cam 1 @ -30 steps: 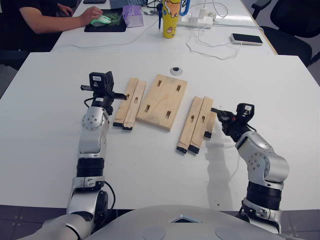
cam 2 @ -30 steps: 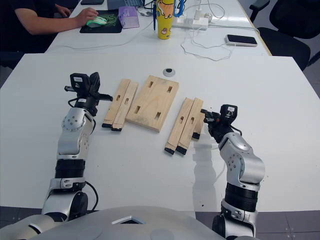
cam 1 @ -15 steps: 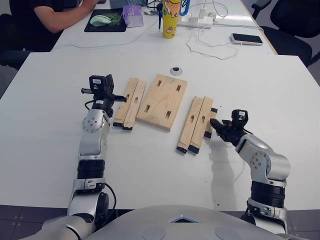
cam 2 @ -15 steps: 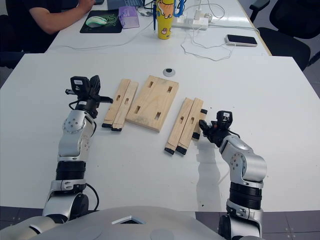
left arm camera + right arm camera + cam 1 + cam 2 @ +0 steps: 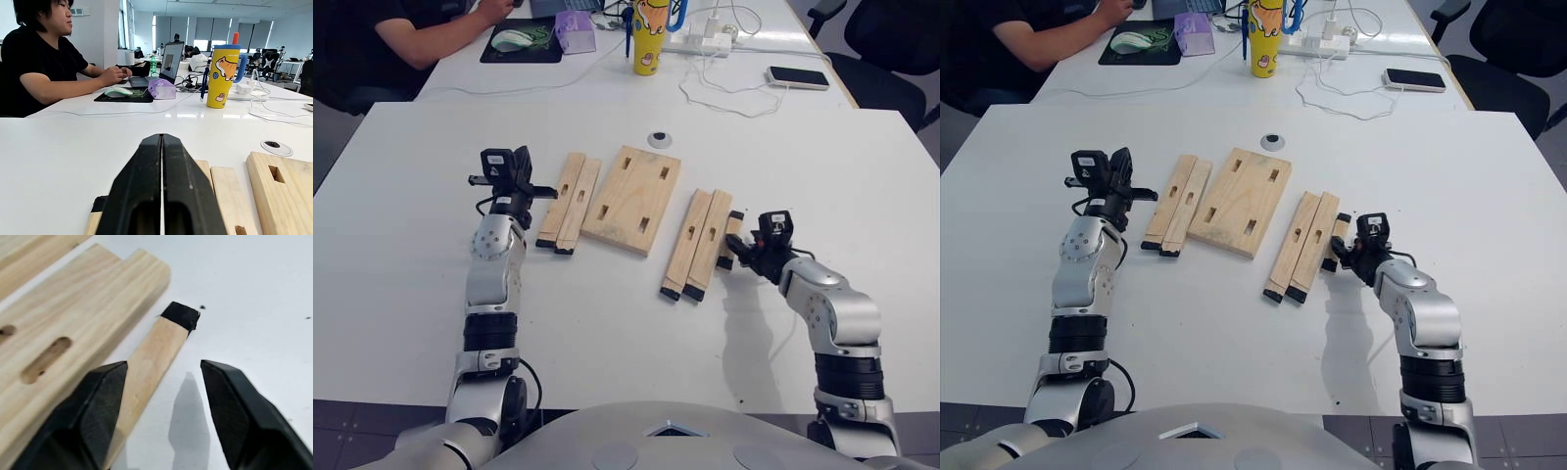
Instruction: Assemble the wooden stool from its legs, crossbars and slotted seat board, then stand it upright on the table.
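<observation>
Seat board: pale bare wood, four rectangular slots, flat

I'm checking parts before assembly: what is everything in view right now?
seat board: 1, pale wood, slotted, flat mid-table
left leg pair: 2, pale wood, black ends, left of board
right leg pair: 2, same, right of board
crossbars: 2, wood, black-tipped, one beside each leg pair
grommet: 1, grey, behind board
mug: 1, yellow, far table
phone: 1, dark, far table
box: 1, purple, left of mug
left gripper: shut, by left pair
right gripper: open, at right crossbar's middle
</observation>
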`<control>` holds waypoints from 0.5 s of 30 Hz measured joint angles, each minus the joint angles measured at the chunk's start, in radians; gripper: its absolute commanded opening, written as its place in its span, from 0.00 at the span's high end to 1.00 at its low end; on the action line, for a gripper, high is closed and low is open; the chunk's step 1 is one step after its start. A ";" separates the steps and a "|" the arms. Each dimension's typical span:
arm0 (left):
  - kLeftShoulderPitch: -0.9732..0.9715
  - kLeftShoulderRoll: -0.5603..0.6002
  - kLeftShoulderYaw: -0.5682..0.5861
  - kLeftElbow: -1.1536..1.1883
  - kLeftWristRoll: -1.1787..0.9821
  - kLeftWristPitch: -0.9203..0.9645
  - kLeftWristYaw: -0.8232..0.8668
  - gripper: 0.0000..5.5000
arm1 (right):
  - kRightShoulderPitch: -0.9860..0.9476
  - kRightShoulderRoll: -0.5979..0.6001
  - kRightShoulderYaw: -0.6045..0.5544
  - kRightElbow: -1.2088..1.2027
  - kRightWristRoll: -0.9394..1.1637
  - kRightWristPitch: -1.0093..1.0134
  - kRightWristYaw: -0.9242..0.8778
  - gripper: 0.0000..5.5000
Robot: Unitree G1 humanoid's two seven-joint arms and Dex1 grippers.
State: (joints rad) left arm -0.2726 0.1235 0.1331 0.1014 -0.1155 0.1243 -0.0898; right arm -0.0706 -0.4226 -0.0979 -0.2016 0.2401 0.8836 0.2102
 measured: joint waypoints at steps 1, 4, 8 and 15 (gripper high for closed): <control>0.002 -0.001 0.000 0.000 0.000 0.000 0.001 1.00 | -0.002 -0.006 0.001 0.008 -0.002 -0.006 0.002 0.49; 0.003 -0.001 0.000 0.000 0.000 0.000 0.006 1.00 | -0.025 -0.010 -0.012 0.043 0.003 -0.019 0.014 0.49; 0.003 -0.001 0.000 0.000 0.000 -0.001 0.008 1.00 | -0.056 0.076 -0.114 0.070 0.085 0.027 -0.001 0.49; 0.002 -0.001 -0.005 0.005 0.000 -0.003 0.004 1.00 | -0.084 0.188 -0.233 0.079 0.159 0.062 -0.070 0.49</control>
State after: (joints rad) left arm -0.2709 0.1221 0.1282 0.1063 -0.1159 0.1217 -0.0859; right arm -0.1547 -0.2349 -0.3309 -0.1221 0.3995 0.9453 0.1403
